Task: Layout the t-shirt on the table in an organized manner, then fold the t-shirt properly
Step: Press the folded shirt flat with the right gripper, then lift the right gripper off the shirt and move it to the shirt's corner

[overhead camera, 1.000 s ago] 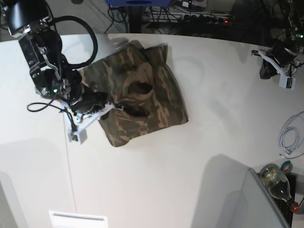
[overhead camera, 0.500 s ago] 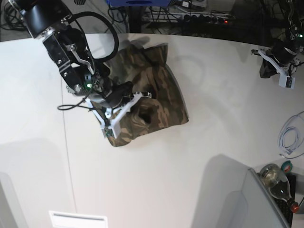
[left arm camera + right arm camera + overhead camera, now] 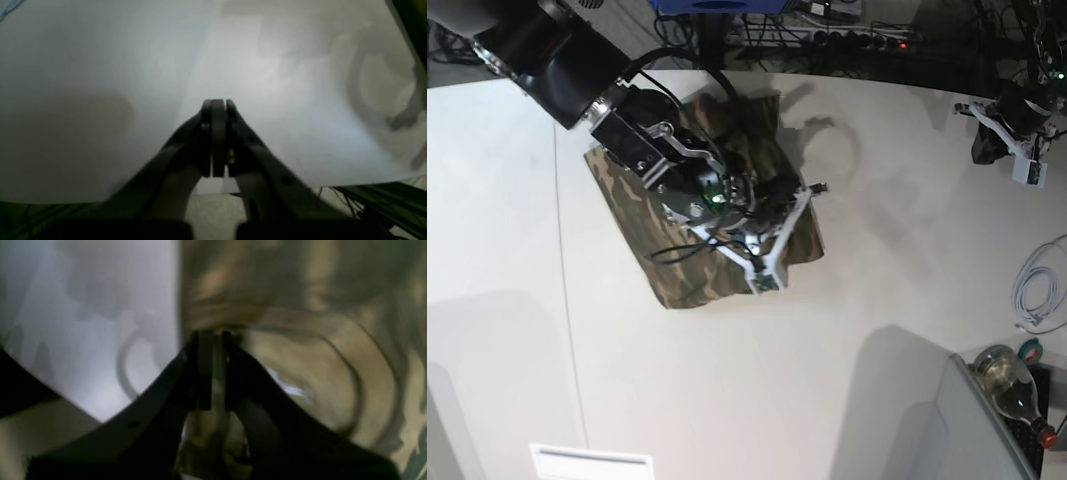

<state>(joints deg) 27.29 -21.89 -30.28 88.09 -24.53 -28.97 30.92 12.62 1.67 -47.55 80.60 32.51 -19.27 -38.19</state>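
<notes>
Laying out: right gripper (image 3: 213,370) pinched on the shirt (image 3: 627,200), next drag toward 3 o'clock to spread; left gripper (image 3: 218,133) closed, empty.

A coiled white cable (image 3: 1039,285) lies at the right edge. Below it, a clear glass bottle (image 3: 1012,385) with a red cap rests on its side. A power strip (image 3: 859,41) and dark cables occupy the background floor.
</notes>
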